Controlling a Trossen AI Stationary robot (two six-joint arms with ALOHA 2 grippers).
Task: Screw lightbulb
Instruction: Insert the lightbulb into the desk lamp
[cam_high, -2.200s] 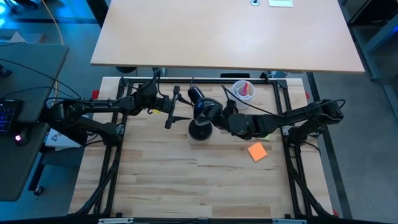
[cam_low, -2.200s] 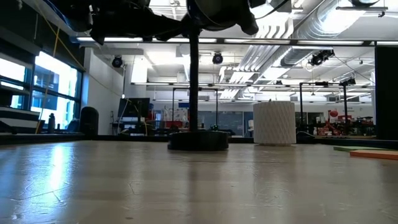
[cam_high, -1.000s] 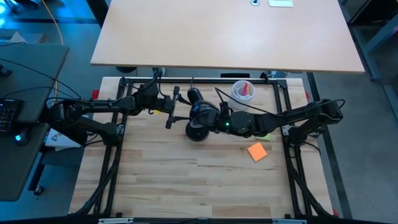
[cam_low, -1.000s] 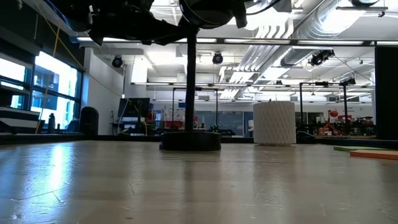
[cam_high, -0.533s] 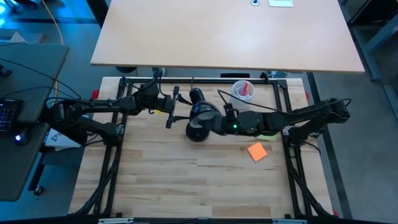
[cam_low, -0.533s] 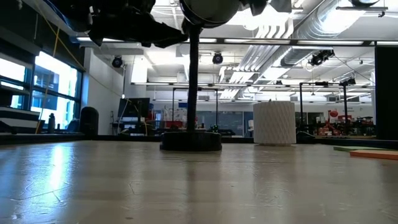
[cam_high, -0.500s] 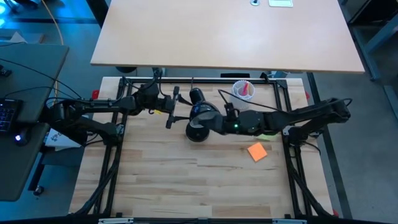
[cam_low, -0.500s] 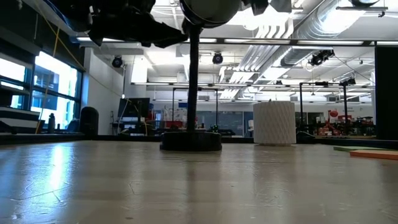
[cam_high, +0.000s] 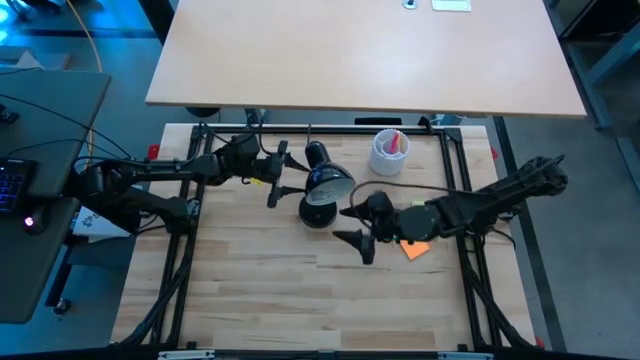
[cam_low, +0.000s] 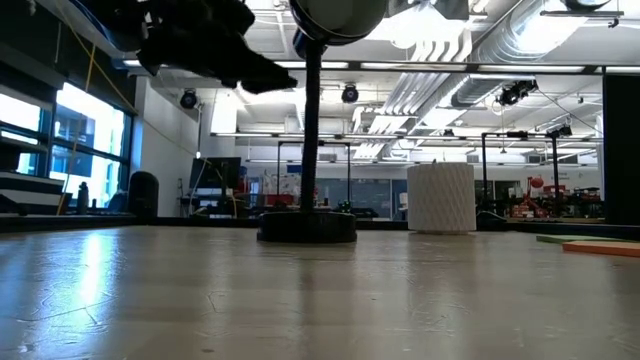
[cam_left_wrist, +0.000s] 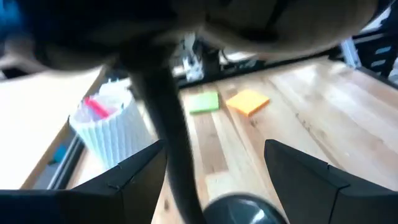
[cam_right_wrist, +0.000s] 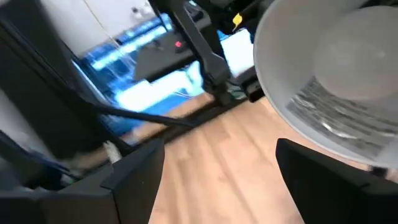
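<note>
Lightbulb: the lightbulb (cam_right_wrist: 353, 53) is seen as a pale frosted round form inside the lamp's shade (cam_right_wrist: 311, 99), held by neither gripper. How far it is screwed in cannot be told.

Lamp: a black desk lamp is stood on its round base (cam_high: 317, 213) at the far middle of the table (cam_high: 260, 300). Its stem (cam_low: 312, 140) is upright and its shade is turned towards the right and the near side.

Right gripper: the right gripper (cam_high: 350, 228) is placed just near and right of the lamp's base, apart from the lamp. Its fingers (cam_right_wrist: 134, 180) are spread wide with nothing between them. The shade's open face is seen just ahead of it in the right wrist view.

Left gripper: the left gripper (cam_high: 277, 173) is held just left of the lamp, at the height of the shade. Its fingers (cam_left_wrist: 311, 180) are wide apart with the stem seen between them in the left wrist view. Whether the stem is touched cannot be told.

Cup: a white ribbed cup (cam_high: 390, 150) is stood at the far right of the lamp, well apart from it. Something pink-red is held in it.

Notes: an orange sticky note (cam_high: 414, 250) lies on the table to the right, partly covered by the right arm. A green note (cam_left_wrist: 204, 101) is seen just beside it in the left wrist view.
</note>
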